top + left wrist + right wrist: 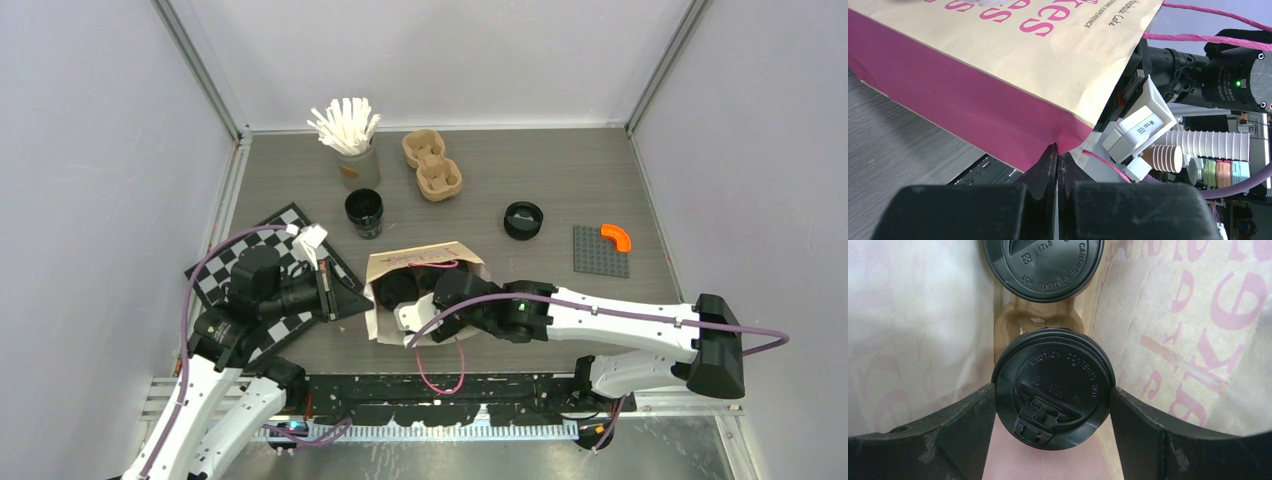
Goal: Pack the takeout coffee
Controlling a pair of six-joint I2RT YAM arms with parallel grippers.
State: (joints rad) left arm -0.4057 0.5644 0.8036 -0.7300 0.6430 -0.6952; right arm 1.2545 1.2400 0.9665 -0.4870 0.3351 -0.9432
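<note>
Left gripper (1057,165), fully closed, pinches the paper bag (998,75) at its corner fold. Inside the bag, right gripper (1053,410) spans wide, pressing both sides of the near lidded cup (1053,385) seated in the carrier (1040,320); second cup (1043,265) at 12 o'clock. Hazard: squeezing pops the lid; a slipping bag tips the carrier

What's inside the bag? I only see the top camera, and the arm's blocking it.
Observer: A near cup and a far cup, both lidded, standing in a brown carrier.
Operator: Is that arm holding one?
Observer: The right gripper has its fingers against both sides of the near cup.
Operator: What's the other arm doing?
Observer: The left gripper is shut, pinching the bag at a corner of its pink side.
</note>
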